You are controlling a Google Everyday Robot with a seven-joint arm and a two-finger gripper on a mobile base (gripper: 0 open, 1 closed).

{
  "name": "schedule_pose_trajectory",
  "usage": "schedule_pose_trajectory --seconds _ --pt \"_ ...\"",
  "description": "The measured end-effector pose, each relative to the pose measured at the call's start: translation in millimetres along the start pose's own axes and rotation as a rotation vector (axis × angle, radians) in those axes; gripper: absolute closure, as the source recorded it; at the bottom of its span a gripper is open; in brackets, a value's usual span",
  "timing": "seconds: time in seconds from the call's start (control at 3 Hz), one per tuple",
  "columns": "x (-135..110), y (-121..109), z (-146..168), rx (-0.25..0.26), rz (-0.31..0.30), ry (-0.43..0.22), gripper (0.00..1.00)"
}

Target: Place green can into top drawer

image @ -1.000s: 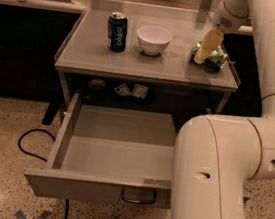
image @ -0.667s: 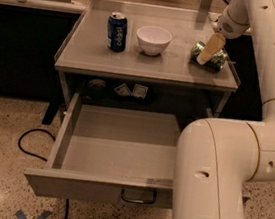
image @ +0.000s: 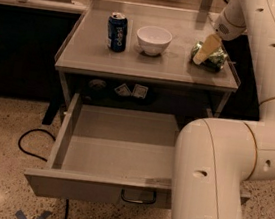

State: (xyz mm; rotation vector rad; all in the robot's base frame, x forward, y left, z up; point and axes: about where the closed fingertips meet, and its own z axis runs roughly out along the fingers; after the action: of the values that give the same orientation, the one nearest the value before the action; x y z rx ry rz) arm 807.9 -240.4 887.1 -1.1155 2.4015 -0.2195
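The green can (image: 216,59) lies on its side at the right end of the grey tabletop (image: 148,65). My gripper (image: 205,50) hangs down from the arm at the top right, right at the can's left end and partly covering it. I cannot see whether it touches the can. The top drawer (image: 117,146) is pulled wide open below the tabletop and its inside is bare. Its curved pull handle (image: 138,198) shows on the front panel.
A blue Pepsi can (image: 117,31) stands upright at the table's left, with a white bowl (image: 153,39) beside it. Small items sit on the shelf (image: 130,90) under the tabletop. My arm's large white link (image: 213,182) covers the drawer's right front. A black cable (image: 32,143) lies on the floor.
My gripper has come down and slightly to the left, closer onto the green can. The can, bowl, Pepsi can and drawer have not moved.
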Motion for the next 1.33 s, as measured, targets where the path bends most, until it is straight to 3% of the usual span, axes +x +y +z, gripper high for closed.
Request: schedule_pose_trajectory --seconds 0.33,0.67,1.0,1.33 --pt "14.4 25.3 39.6 -0.114 0.032 0.023 0.0" --pt "14.4 25.3 39.6 -0.114 0.032 0.023 0.0" --pt "14.4 25.3 39.6 -0.114 0.032 0.023 0.15" --pt "14.4 25.3 39.6 -0.114 0.032 0.023 0.39"
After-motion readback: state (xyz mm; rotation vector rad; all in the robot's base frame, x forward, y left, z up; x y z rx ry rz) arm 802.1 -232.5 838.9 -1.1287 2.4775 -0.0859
